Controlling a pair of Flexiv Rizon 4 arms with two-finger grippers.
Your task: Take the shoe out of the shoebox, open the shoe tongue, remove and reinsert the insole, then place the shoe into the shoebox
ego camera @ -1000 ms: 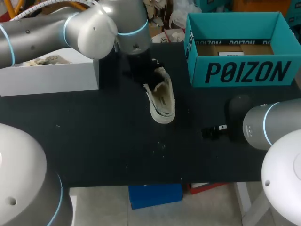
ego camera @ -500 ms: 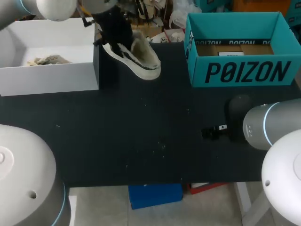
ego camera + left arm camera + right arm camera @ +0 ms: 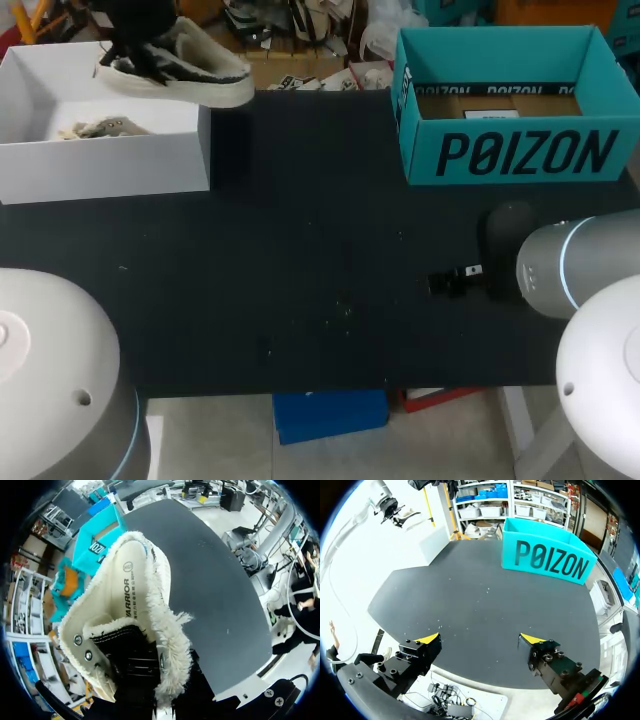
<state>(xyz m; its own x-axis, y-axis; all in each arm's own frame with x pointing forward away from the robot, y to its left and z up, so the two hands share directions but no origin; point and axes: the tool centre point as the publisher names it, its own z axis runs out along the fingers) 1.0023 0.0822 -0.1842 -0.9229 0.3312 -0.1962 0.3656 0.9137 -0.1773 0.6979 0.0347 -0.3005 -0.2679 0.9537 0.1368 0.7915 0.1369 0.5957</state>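
Note:
A cream shoe (image 3: 180,68) with fleecy lining and a dark upper hangs over the back right corner of the white shoebox (image 3: 110,165). My left gripper (image 3: 135,22) holds it from above, near the far left of the table. In the left wrist view the shoe (image 3: 135,630) fills the space ahead, showing its fluffy collar, white insole and black tongue, and it hides the fingers. My right gripper (image 3: 480,639) hovers open over the right part of the table with nothing between its yellow tips. Its arm (image 3: 575,265) sits at the right.
A teal box (image 3: 520,150) stands open at the back right, also seen ahead of the right gripper (image 3: 547,560). Another cream shoe lies inside the white shoebox. The black tabletop (image 3: 300,280) stretches between the two boxes.
My left arm has lifted the shoe off the middle of the table and carried it left and back to above the white shoebox. The right arm has not moved.

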